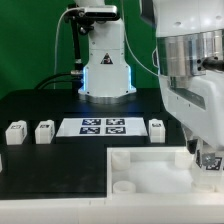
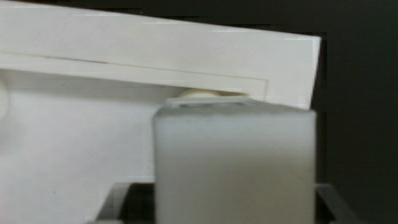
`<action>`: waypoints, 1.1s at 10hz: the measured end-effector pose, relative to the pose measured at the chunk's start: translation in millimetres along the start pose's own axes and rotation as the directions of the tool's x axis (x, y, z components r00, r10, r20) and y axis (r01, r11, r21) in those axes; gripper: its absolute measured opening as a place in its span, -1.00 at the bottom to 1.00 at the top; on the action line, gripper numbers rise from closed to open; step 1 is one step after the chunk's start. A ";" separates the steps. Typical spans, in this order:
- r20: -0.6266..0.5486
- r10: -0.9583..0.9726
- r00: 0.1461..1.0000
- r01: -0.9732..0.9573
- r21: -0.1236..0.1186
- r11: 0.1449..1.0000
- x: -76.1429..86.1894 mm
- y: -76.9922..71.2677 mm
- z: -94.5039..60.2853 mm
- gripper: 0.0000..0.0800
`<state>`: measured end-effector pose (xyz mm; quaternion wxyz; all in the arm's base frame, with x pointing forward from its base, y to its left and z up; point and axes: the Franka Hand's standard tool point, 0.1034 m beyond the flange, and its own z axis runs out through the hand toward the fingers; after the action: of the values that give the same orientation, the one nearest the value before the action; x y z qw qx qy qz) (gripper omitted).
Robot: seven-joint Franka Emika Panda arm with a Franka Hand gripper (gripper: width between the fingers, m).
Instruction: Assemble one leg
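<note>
My gripper (image 1: 209, 158) is at the exterior view's right, down at the right corner of the large flat white piece (image 1: 150, 172). In the wrist view the gripper (image 2: 235, 206) is shut on a leg (image 2: 235, 160), a white block that stands upright between the jaws. The block's far end sits at the corner of the large white piece (image 2: 143, 70), by a small raised socket (image 2: 210, 96). Three more legs stand on the black table: two at the exterior view's left (image 1: 15, 131) (image 1: 44, 130) and one right of the marker board (image 1: 156, 127).
The marker board (image 1: 103, 126) lies at the table's middle. The robot base (image 1: 105, 70) stands behind it. The large white piece fills the front right. Its round corner socket (image 1: 125, 186) shows at its front left.
</note>
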<state>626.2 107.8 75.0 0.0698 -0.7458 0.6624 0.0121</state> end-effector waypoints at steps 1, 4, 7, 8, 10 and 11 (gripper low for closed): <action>0.001 -0.024 1.000 0.024 -0.001 1.000 -0.4 0.2 0.5 -0.25; -0.003 -0.245 0.970 0.245 -0.001 0.970 -16.0 -2.1 -2.8 0.57; -0.003 -0.539 0.842 0.539 -0.004 0.842 -15.0 -1.4 -1.3 0.62; -0.003 -0.653 0.757 0.653 -0.006 0.757 -14.4 -1.6 -1.5 0.62; -0.014 -0.876 0.483 0.875 -0.026 0.483 -10.7 -3.6 -2.3 0.62; -0.017 -0.924 0.381 0.924 -0.031 0.382 -6.4 -3.1 1.1 0.62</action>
<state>628.6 114.6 74.9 0.0481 -0.9888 0.1368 -0.0349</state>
